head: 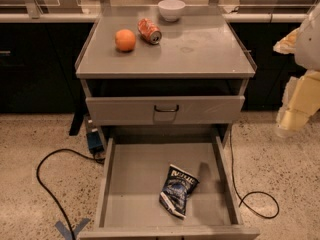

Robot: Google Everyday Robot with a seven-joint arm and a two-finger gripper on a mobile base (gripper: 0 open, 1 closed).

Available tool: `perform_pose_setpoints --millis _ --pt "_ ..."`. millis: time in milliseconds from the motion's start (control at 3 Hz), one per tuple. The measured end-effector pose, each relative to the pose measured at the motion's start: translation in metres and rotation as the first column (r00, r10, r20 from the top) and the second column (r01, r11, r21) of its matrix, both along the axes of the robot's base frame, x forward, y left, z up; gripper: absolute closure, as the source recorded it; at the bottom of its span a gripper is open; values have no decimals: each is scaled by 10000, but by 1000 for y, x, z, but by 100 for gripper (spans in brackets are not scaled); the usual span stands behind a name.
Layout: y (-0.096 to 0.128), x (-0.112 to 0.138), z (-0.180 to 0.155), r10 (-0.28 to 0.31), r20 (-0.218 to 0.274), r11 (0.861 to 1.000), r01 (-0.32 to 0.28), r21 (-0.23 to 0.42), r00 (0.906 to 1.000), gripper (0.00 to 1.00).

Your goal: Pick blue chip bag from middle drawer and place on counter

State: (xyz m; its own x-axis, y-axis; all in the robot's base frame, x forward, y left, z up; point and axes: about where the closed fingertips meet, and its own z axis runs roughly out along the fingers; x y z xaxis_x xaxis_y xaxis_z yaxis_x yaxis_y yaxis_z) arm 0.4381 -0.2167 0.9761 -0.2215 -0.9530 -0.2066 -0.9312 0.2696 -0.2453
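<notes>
The blue chip bag [178,191] lies flat on the floor of the open middle drawer [132,184], a little toward 5 o'clock from the drawer's centre, its long side tilted and its top end pointing to about 1 o'clock. It touches no wall and is the only thing in the drawer. I judge it light, soft and crinkly, with slick foil that gives under pressure, so a gentle pinch across the puffed middle or along a sealed end seam looks safest; squeezing hard could crush the chips. The tool [296,109] hangs at 3 o'clock in the view, well apart from the bag and outside the drawer; it is spread fully open. On the surface [205,51] above sit an orange [125,40] at 9 o'clock, a soda can [149,30] on its side at 11, and a white bowl [171,9] at 12, which looks empty from here. The right half offers room for the bag.
</notes>
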Motion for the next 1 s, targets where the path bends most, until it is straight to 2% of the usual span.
perform_pose_setpoints --millis 333,667,1000 --pt "0 0 0 2 0 10000 -2 0 10000 0" --pt "1 -3 -14 332 -40 9994 -332 0 9994 0" --pt "12 -10 -59 1299 -211 9914 -1295 182 9913 0"
